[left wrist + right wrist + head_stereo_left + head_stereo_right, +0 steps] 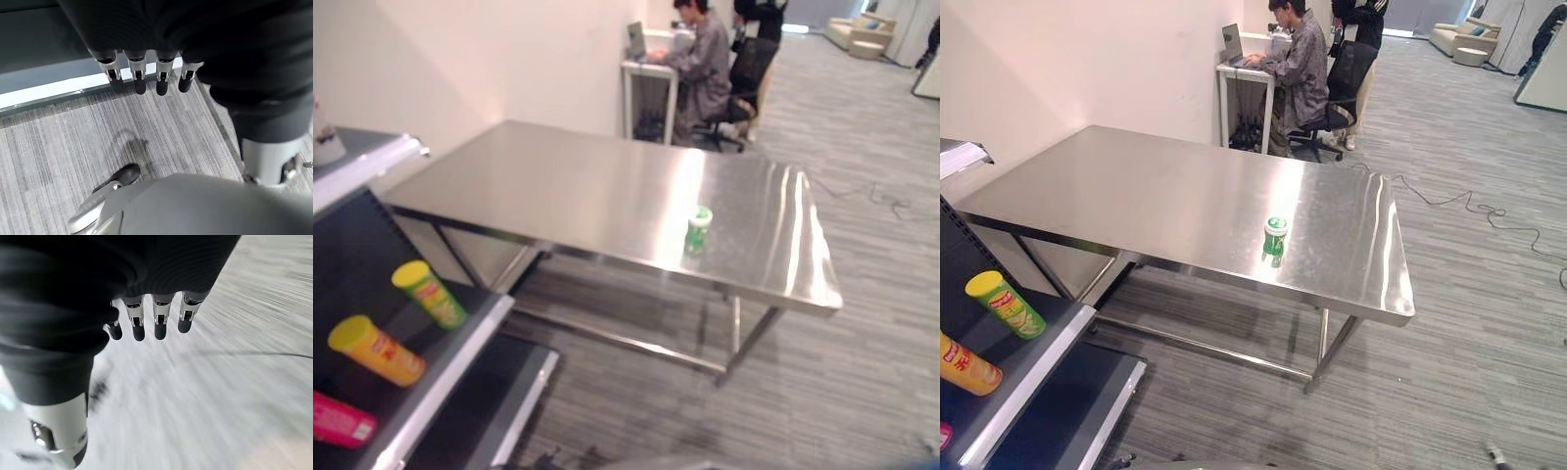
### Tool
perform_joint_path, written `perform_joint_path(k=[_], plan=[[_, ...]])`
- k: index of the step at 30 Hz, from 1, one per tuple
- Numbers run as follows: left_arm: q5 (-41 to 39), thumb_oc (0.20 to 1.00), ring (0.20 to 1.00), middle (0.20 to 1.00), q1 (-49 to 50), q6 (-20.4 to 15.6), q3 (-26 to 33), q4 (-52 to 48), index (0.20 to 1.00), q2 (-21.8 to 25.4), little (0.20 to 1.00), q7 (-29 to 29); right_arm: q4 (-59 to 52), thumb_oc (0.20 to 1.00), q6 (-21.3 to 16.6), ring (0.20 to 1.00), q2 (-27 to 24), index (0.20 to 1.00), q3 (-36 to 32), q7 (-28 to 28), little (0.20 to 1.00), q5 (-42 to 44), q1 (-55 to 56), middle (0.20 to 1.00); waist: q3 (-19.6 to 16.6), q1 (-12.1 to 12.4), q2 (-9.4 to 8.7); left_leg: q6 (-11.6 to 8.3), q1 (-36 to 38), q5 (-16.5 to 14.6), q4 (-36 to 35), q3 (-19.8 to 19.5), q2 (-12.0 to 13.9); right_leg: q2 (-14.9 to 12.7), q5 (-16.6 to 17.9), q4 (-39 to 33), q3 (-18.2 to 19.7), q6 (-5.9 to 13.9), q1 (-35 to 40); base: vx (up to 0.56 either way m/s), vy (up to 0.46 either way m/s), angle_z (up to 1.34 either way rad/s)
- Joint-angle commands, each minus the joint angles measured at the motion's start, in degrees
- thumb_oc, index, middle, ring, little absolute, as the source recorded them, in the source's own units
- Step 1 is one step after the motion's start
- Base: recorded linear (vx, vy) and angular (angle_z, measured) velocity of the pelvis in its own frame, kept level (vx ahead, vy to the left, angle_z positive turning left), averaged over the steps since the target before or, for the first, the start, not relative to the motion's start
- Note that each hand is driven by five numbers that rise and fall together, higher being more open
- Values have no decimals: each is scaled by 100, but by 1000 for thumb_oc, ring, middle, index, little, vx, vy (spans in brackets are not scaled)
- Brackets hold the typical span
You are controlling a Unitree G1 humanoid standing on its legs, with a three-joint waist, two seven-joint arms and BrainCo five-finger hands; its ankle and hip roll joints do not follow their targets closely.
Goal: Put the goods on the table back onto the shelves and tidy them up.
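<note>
1. Right eye view, far left: the shelf (1033,367) held a green crisp tube with a yellow lid (1005,304) standing near the shelf's front edge, an orange tube (965,365) further left beside it, and a pink packet (340,419) at the lowest left corner.
2. A white container (325,137) stood on the shelf's top board (372,157).
3. The steel table (1136,196) stood to the right of the shelf, and a small green can with a white top (1275,238) was upright on it near the front edge, towards the right end.
4. Behind the table, a person (1298,69) sat at a white desk (1244,83) with a laptop.
5. The left hand (146,73) hung over grey carpet (73,137) beside the shelf's pale edge, fingers straight and released, grasping nothing.
6. The right hand (151,313) hung over the floor likewise, fingers loose and empty.
</note>
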Motion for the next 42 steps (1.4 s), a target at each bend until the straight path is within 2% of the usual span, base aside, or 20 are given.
perform_joint_path(k=[1, 4, 6, 8, 9, 10, 11, 13, 16, 17, 19, 20, 22, 23, 27, 30, 31, 35, 42], plan=[[193, 1000, 1000, 1000, -300, 15, 274, 109, 1000, -263, 1000, -26, -1354, 1000, -20, 1000, -434, 1000, -441, -964, 1000, -1335, 44, 1000, 137, 41, -29, -152, 73, -519, 40, -354, 167, -298, 4, 196, 31, 416, -140, 35, -6, 0], [229, 1000, 1000, 1000, -332, 28, 277, 65, 1000, -253, 1000, 23, -2327, 1000, 103, 1000, -681, 1000, -478, -1246, 1000, -2248, -255, 1000, 118, 111, -43, -142, 92, -532, 40, -374, 181, -291, -10, 201, 22, 411, -129, 6, -3, -1], [228, 1000, 1000, 1000, -383, 26, 270, 52, 1000, -254, 1000, 64, -2753, 1000, 65, 1000, -701, 1000, -371, -1220, 1000, -2481, -458, 1000, 146, 131, -45, -138, 113, -537, 40, -372, 191, -284, -18, 213, 24, 405, -122, -12, -9, 2], [210, 1000, 1000, 1000, -439, -7, 230, -30, 1000, -233, 1000, 96, -3689, 1000, -124, 1000, -982, 1000, 189, -705, 1000, -2790, -936, 1000, 171, 244, -92, -138, 198, -575, 40, -354, 227, -260, -44, 215, 31, 391, -53, -26, -37, 3], [247, 1000, 1000, 1000, -426, -52, 262, -122, 1000, -163, 1000, 69, -4246, 1000, -316, 1000, -1416, 1000, 489, -65, 1000, -2879, -1041, 1000, 176, 298, -166, -151, 217, -548, 40, -346, 222, -280, -32, 194, 27, 402, -20, 0, 0, 0], [248, 1000, 1000, 1000, -422, -51, 266, -126, 1000, -168, 1000, 67, -4247, 1000, -314, 1000, -1424, 1000, 489, -54, 1000, -2872, -1042, 1000, 175, 292, -161, -150, 219, -549, 40, -348, 222, -281, -31, 191, 25, 403, -16, -30, -26, -1], [271, 1000, 1000, 1000, -395, -74, 197, -199, 1000, -135, 1000, 26, -4349, 1000, -446, 1000, -1648, 1000, 676, 168, 1000, -2762, -1196, 1000, 167, 354, -182, -155, 218, -541, 40, -363, 227, -287, -35, 178, 8, 404, 4, -6, -11, 8], [336, 1000, 1000, 1000, -317, -102, 40, -340, 1000, -56, 1000, -73, -4476, 1000, -650, 1000, -1978, 1000, 1458, 839, 1000, -2277, -1748, 1000, 190, 496, -184, -169, 257, -539, 40, -401, 248, -290, -50, 139, -43, 398, 82, -12, -16, 11], [390, 1000, 1000, 1000, -264, -182, 9, -388, 1000, -15, 1000, -206, -4418, 1000, -621, 1000, -2539, 1000, 2323, 1473, 1000, -2376, -2290, 1000, 190, 649, -203, -175, 195, -469, 40, -470, 236, -325, -46, 106, -142, 403, 102, -6, -11, 14], [396, 1000, 1000, 1000, -233, -213, -55, -378, 1000, -1, 1000, -241, -4329, 1000, -609, 1000, -2865, 1000, 2905, 1741, 1000, -2504, -2681, 1000, 199, 782, -197, -178, 208, -494, 40, -507, 259, -313, -89, 89, -198, 387, 152, 15, -10, 19], [389, 1000, 1000, 1000, -212, -230, -116, -324, 1000, -49, 1000, -280, -3991, 1000, -566, 1000, -3056, 1000, 3562, 1938, 1000, -2513, -3241, 1000, 219, 855, -197, -186, 207, -476, 40, -562, 252, -324, -93, 86, -259, 377, 185, -6, -8, 14], [340, 1000, 1000, 1000, -215, -225, -175, -226, 1000, -78, 1000, -282, -3649, 1000, -496, 1000, -3045, 1000, 4093, 2020, 1000, -2485, -3764, 1000, 222, 944, -214, -190, 203, -458, 40, -596, 250, -330, -90, 84, -289, 367, 207, -9, -6, 26], [340, 1000, 1000, 1000, -216, -227, -148, -222, 1000, -88, 1000, -281, -3608, 1000, -506, 1000, -3042, 1000, 4159, 2012, 1000, -2481, -3838, 1000, 227, 916, -206, -190, 204, -457, 40, -597, 250, -330, -91, 84, -290, 367, 209, -3, -7, 19], [294, 1000, 1000, 1000, -236, -219, -234, -174, 1000, -110, 1000, -277, -3189, 1000, -394, 1000, -3024, 1000, 4776, 2095, 1000, -2562, -4436, 1000, 233, 997, -229, -194, 192, -440, 40, -640, 242, -336, -91, 83, -327, 362, 222, -2, -13, 4], [153, 1000, 1000, 1000, -327, -200, -390, -132, 1000, -173, 1000, -209, -2221, 1000, -101, 1000, -2734, 1000, 5751, 2009, 1000, -2944, -5640, 1000, 277, 1123, -260, -200, 157, -404, 40, -728, 239, -357, -110, 119, -440, 344, 254, -2, -12, 10], [79, 1000, 1000, 1000, -360, -181, -446, -106, 1000, -204, 1000, -173, -1815, 1000, -30, 1000, -2521, 1000, 5965, 1940, 1000, -2950, -5982, 1000, 293, 1146, -262, -198, 150, -395, 40, -773, 244, -365, -133, 158, -486, 339, 259, -3, -13, 12], [10, 1000, 1000, 1000, -396, -180, -502, -100, 1000, -223, 1000, -151, -1371, 1000, 121, 1000, -2355, 1000, 6236, 1854, 1000, -3233, -6353, 1000, 309, 1178, -269, -192, 140, -390, 40, -817, 238, -369, -154, 212, -522, 335, 244, 4, -15, 11], [-118, 1000, 1000, 1000, -451, -164, -560, -83, 1000, -253, 1000, -89, -679, 1000, 252, 1000, -2080, 1000, 6395, 1669, 1000, -3306, -6874, 1000, 352, 1217, -261, -177, 110, -376, 40, -907, 240, -381, -208, 341, -565, 328, 201, 3, -10, 12], [-281, 1000, 1000, 1000, -528, -147, -566, -43, 1000, -247, 1000, -40, -93, 1000, 393, 1000, -1961, 1000, 6556, 1593, 1000, -3314, -7368, 1000, 430, 1240, -256, -190, 36, -314, 40, -1028, 254, -400, -300, 556, -697, 308, 99, 14, -10, 11]])
